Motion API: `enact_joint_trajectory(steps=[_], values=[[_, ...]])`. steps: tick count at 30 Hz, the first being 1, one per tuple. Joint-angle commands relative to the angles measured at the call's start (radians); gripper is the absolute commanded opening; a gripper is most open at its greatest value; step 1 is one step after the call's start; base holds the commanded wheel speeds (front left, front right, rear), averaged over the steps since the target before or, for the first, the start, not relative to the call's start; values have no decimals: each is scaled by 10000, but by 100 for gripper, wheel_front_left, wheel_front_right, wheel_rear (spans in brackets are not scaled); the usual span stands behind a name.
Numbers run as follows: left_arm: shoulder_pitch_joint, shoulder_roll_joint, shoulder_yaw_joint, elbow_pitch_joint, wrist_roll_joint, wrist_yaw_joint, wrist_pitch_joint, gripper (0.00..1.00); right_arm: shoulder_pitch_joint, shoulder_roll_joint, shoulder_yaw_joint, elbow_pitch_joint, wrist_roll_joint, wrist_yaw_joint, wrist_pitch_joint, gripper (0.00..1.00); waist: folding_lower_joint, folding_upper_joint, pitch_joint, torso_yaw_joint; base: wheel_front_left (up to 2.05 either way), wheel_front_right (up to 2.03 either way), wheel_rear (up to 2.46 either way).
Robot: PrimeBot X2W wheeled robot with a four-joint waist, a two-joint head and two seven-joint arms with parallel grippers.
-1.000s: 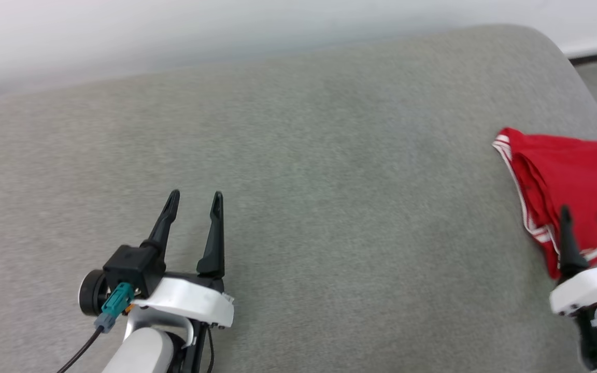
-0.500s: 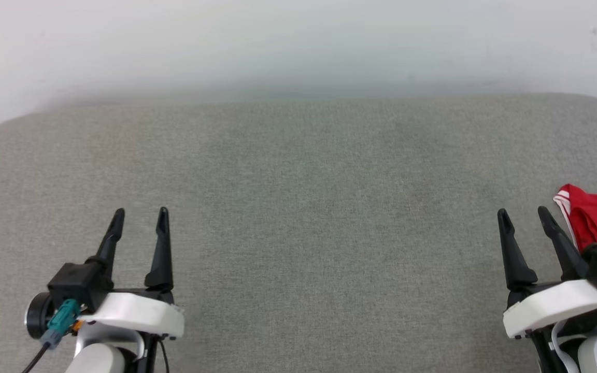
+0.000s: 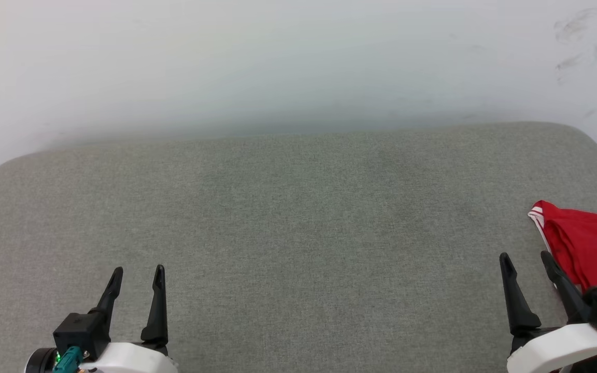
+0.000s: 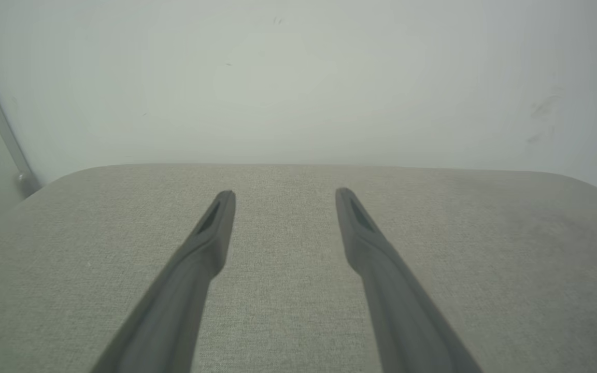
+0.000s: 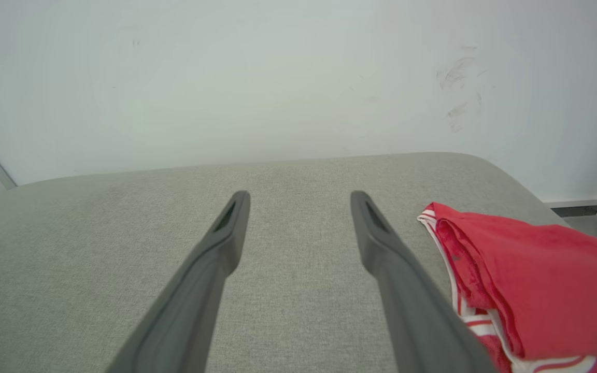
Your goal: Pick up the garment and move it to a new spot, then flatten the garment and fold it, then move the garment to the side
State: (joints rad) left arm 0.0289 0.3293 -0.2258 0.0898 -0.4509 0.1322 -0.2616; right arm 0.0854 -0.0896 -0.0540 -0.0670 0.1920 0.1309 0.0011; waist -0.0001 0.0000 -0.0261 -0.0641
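Compare with the head view of one second ago: whole scene displaced, more wall (image 3: 278,62) in frame. Attribute this to camera motion, not to travel of the garment (image 3: 583,243). Note the real change at the right gripper (image 3: 525,255): then poised over the striped hem, now just left of the fabric and gripping none of it. Note also the left gripper (image 3: 138,269), now lower in frame, over bare grey padded surface (image 3: 298,217) and well apart from the fabric.

Locate the garment at the right edge of the padded surface, lying as a compact layered red bundle with white-and-red trim along its left side. Partly cut off by the frame, so cannot confirm the quality of the fold.

Read as: garment released and parked at the side — final step judged complete or nearly so, with no further grasp apparently pending.

Pose: both grippers at the near edge, lower left and lower right, fingers pointing toward the far wall, roughly level with each other. Both sets of jaws parted to a moderate gap and holding nothing — confirm in each wrist view by the bare surface between the fingers.
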Motion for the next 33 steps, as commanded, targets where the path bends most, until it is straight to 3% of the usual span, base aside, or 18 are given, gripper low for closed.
enact_joint_trajectory(steps=[1,22,23,28,33], values=[[106,-7,0,55,106,9,-43,100,145,62,-18,-83,-57,-3,43,100,1,0,-47,-26,0,0,0],[-193,-36,-79,472,245,-1,-41,100,100,111,106,-124,-288,-3,43,100,1,0,-101,53,0,0,0],[-95,-52,-64,451,206,-9,2,0,116,124,102,-64,-217,0,84,0,1,0,-100,52,0,0,0],[71,-234,-97,693,10,-42,94,0,182,140,113,256,-36,0,105,0,1,0,-98,61,0,0,0],[-57,-439,190,762,-985,-257,395,0,-8,161,43,495,1173,0,202,0,1,0,-79,89,0,0,0]])
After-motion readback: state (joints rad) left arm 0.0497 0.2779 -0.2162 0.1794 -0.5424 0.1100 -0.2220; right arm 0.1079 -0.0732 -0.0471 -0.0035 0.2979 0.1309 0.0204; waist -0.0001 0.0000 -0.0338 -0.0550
